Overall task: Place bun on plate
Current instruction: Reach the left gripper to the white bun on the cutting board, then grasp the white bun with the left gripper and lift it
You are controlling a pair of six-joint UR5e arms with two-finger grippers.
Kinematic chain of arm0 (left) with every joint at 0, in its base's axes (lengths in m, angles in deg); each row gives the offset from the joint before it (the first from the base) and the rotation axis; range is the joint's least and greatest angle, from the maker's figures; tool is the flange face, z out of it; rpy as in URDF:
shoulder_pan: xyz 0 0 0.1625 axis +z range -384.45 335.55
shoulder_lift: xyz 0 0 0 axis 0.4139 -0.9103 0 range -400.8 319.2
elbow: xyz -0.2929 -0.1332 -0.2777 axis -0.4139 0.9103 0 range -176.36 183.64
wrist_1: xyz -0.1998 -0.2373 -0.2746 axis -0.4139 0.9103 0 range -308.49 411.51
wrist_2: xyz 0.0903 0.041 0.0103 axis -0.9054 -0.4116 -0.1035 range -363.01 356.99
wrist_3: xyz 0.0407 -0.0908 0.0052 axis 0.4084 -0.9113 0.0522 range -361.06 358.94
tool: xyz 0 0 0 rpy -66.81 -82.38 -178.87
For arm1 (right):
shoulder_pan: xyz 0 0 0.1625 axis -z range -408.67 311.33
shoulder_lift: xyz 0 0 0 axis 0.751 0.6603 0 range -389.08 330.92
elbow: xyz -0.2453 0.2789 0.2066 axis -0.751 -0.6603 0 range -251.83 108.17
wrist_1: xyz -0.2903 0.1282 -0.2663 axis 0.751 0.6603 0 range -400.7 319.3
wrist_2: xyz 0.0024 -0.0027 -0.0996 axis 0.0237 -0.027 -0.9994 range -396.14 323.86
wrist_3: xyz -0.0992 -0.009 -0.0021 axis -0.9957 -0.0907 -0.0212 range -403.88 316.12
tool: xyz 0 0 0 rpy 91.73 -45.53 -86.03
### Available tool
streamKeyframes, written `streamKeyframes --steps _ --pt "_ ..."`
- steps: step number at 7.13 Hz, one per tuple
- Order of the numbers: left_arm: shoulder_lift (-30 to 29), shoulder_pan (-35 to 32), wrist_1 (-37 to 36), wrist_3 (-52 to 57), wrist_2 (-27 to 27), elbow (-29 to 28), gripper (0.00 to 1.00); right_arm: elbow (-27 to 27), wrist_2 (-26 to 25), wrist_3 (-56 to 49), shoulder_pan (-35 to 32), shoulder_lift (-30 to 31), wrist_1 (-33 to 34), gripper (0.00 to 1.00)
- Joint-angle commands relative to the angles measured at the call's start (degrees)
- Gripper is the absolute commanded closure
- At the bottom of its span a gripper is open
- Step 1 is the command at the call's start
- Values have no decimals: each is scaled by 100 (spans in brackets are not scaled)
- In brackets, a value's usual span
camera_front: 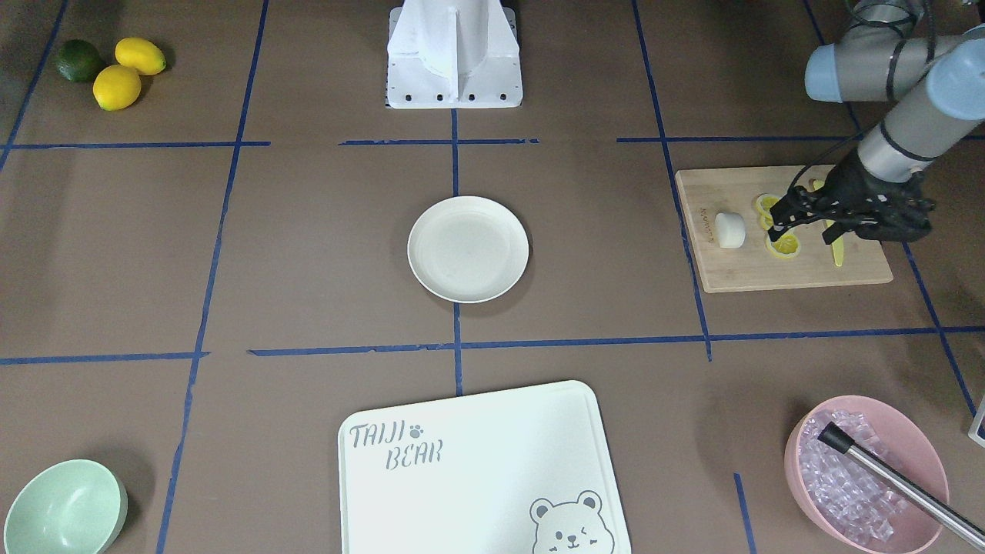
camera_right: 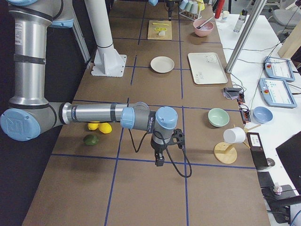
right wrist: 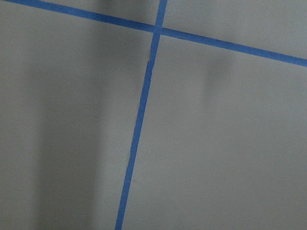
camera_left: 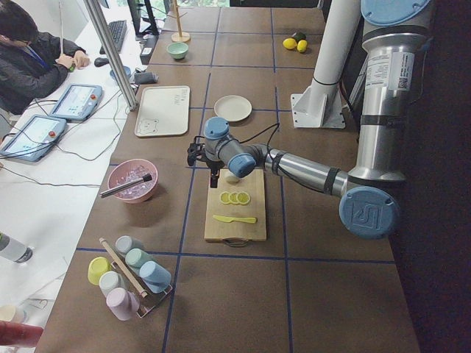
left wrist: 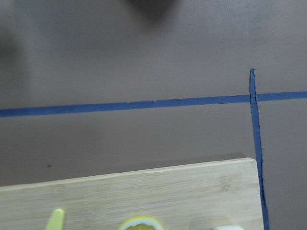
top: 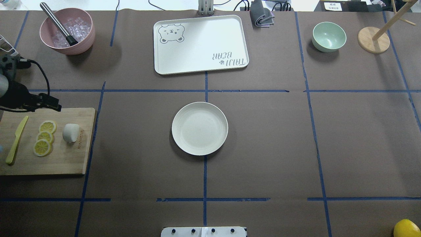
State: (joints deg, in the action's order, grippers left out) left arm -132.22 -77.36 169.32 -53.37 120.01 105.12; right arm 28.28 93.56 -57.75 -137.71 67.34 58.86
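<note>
The bun [top: 70, 132] [camera_front: 729, 230] is a small white roll lying on a wooden cutting board [top: 65, 158], beside three lemon slices [top: 44, 136]. A sliver of it shows at the bottom edge of the left wrist view. The round cream plate [top: 199, 128] [camera_front: 468, 248] sits bare at the table's middle, well apart from the board. My left gripper [top: 57, 107] [camera_front: 779, 221] hovers over the board's far edge above the slices, a short way from the bun; its fingers are open and hold nothing. My right gripper [camera_right: 160, 162] hangs over bare table far from both, open and holding nothing.
A yellow-green knife [top: 14, 141] lies on the board. A pink bowl [top: 67, 31] of ice with a metal tool, a bear-printed board [top: 200, 44], a mint bowl [top: 329, 36] and a wooden stand [top: 374, 40] line the far side. Lemons and a lime [camera_front: 115, 65] sit near the robot base [camera_front: 454, 61].
</note>
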Motion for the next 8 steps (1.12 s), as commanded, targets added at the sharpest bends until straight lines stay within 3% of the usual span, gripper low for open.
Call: streamKeyframes --steps 1,3,4,5,8 --pt "2 910 66 -788 -741 117 0 -1 -6 -2 0 -9 -7 0" --pt "2 1115 66 -808 -814 109 0 -10 -6 -2 0 0 2 0" --pt "10 1151 66 -799 -841 117 44 -10 3 7 0 0 -7 0" --pt "11 1160 49 -781 -841 117 56 -10 20 7 0 0 2 0" --pt "11 1151 5 -755 -824 231 61 -10 38 7 0 0 2 0"
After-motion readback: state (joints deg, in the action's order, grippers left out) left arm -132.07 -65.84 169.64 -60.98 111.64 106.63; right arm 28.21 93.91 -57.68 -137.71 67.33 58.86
